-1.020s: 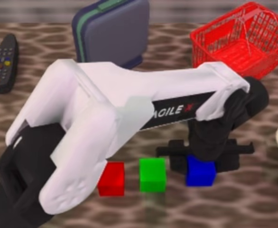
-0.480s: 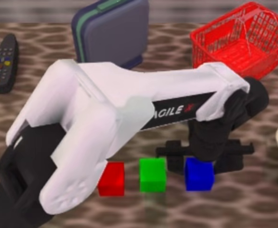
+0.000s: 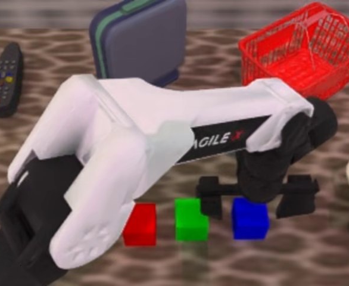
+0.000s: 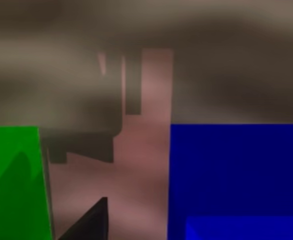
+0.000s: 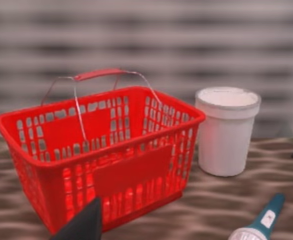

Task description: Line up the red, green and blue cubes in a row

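Our cubes sit in a row on the surface (image 3: 317,262): red cube (image 3: 140,224) furthest out on the left side of our left gripper (image 3: 255,202), green cube (image 3: 191,219) just beside its left finger, blue cube (image 3: 250,218) right below it, between the fingers. The left gripper is spread wide, holding nothing; blue looks free of both fingers.

Risk: the left finger hangs just over the green cube's near corner, with little room to spare. Any sideways drift while lifting could clip green or drag blue and break the line. A straight vertical retreat looks safest.

Pose: our left arm reaches across from the left, forearm over the row's back side, wrist bent down over blue. The left wrist view shows green and blue with a bare strip between them.

Our right gripper (image 5: 84,222) is parked off to the side, facing a red basket (image 5: 136,165) and a white cup (image 5: 226,132); we cannot tell its state.
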